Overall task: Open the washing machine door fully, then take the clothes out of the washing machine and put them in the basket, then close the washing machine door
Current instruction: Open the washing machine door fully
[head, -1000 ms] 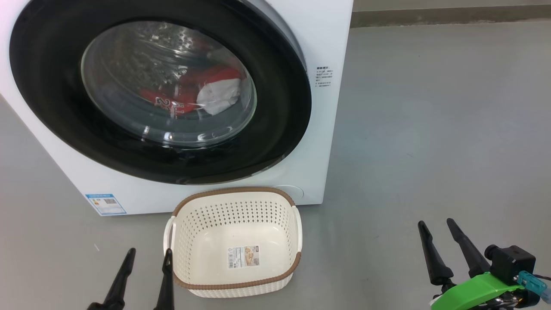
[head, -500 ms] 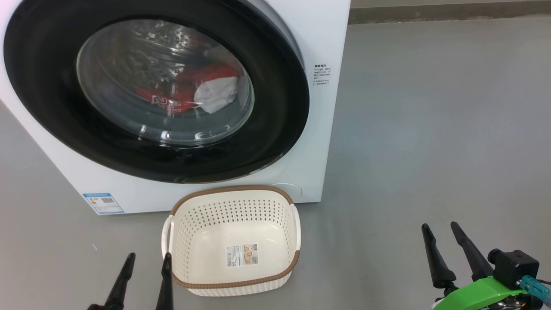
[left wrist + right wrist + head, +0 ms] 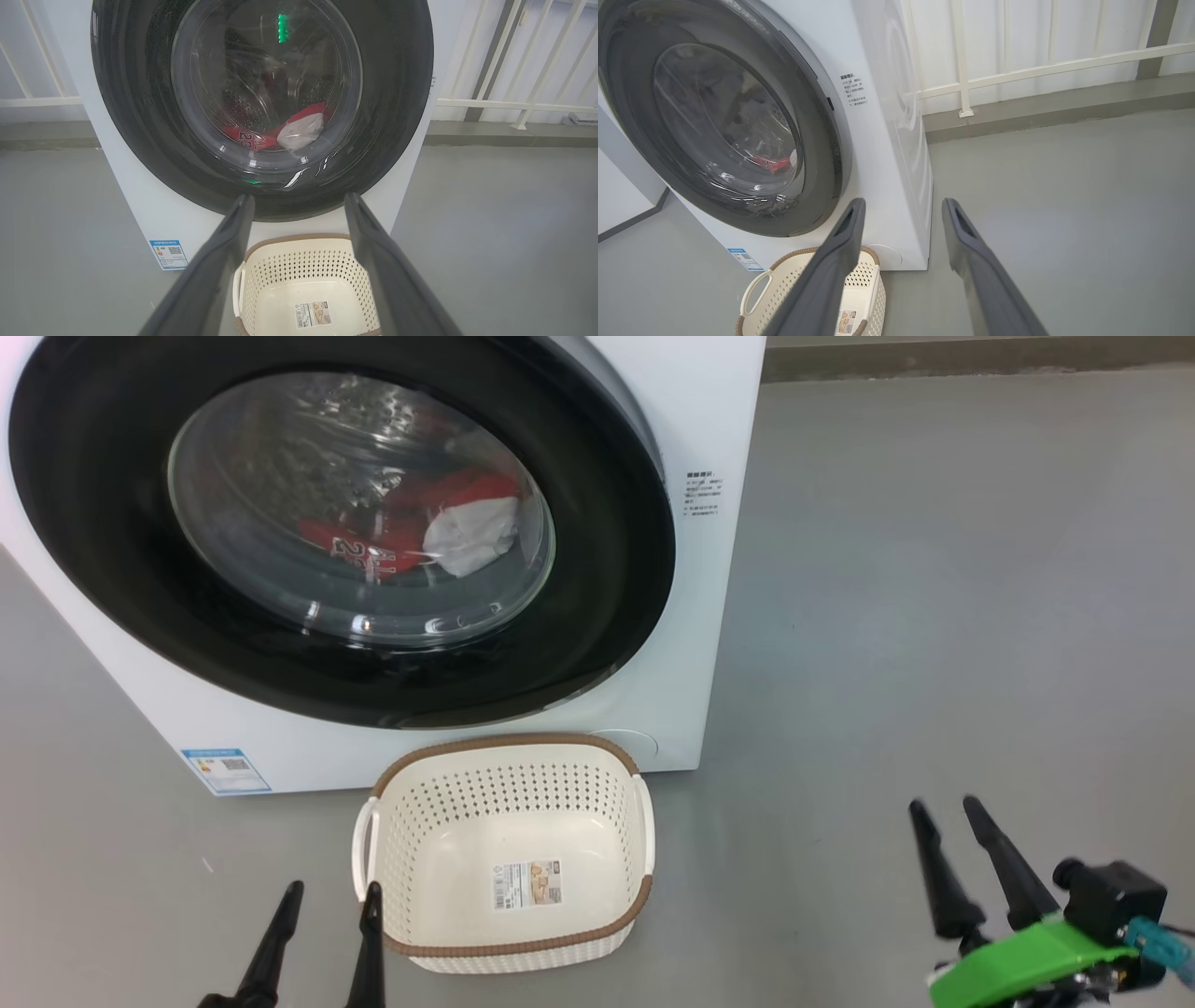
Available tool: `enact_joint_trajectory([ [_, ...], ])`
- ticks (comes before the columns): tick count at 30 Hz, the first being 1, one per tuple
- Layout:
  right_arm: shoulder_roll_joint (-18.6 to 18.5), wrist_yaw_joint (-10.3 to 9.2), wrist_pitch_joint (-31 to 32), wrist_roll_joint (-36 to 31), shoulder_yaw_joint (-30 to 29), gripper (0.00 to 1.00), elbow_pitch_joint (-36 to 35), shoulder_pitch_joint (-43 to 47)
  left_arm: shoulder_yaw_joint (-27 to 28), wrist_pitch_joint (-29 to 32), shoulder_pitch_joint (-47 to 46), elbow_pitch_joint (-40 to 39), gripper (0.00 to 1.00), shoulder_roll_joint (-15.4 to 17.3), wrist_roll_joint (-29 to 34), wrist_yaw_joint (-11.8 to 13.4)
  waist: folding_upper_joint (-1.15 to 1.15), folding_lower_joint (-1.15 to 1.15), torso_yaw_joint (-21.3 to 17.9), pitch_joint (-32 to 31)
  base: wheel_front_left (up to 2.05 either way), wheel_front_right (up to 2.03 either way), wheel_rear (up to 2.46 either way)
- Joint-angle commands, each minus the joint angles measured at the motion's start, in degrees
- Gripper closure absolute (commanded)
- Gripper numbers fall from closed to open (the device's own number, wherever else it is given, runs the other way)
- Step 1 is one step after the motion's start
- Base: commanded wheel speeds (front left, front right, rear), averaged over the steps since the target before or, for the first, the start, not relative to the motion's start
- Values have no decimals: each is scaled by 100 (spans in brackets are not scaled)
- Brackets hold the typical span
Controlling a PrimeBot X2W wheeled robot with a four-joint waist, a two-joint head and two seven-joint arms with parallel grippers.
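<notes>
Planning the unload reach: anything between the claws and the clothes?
Yes: the washing machine door covers the opening; the clothes lie behind its glass. Left claw and right claw hover low, short of it.

Smooth grey floor (image 3: 934,616), with a low kerb along its far edge. The white washing machine (image 3: 719,420) stands directly on it. The cream basket (image 3: 509,743) sits upright on the floor, just before the machine's lower front; a paper label (image 3: 528,883) lies on its bottom.

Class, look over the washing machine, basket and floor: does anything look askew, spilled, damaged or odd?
Nothing stands out. The red clothes lie inside the washing machine, behind the glass of its door; the basket stands upright on the floor, holding just its paper label.
</notes>
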Motion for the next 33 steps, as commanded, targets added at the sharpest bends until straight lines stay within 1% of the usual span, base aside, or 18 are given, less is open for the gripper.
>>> enact_joint_trajectory([
  [1,-50,2,-78,99,115,100,-176,-311,148,-70,-105,-178,0,60,-33,59,0,0,5,14,0,0,0],
  [7,35,2,-78,321,187,100,-342,-878,4,-70,-174,-232,0,60,-83,114,0,0,71,103,0,0,0],
  [13,116,2,-78,761,85,100,-457,-1584,-112,-70,-290,-272,0,60,-117,118,0,0,229,255,0,0,0],
  [16,100,2,-78,963,35,100,-454,-1962,-159,-70,-383,-271,0,60,-138,117,0,0,333,361,0,0,0],
  [19,-4,2,-78,1092,33,100,-391,-2333,-221,-70,-499,-260,0,60,-178,127,0,0,454,465,0,0,0],
  [20,-4,2,-78,1092,33,100,-391,-2333,-221,-70,-499,-260,0,60,-178,127,0,0,454,465,0,0,0],
  [26,-328,2,-78,1351,274,100,-108,-3119,-381,-70,-722,-246,0,60,-255,147,0,0,663,704,0,0,0],
  [27,-423,2,-78,1476,361,100,6,-3382,-438,-70,-796,-242,0,60,-285,158,0,0,724,783,0,0,0],
  [30,-567,2,-78,1824,576,100,208,-3743,-514,-70,-903,-236,0,60,-333,171,0,0,813,906,0,0,0],
  [33,-717,2,-77,2389,842,100,435,-4095,-584,-70,-1004,-215,0,60,-380,183,0,0,894,1031,0,0,0],
])
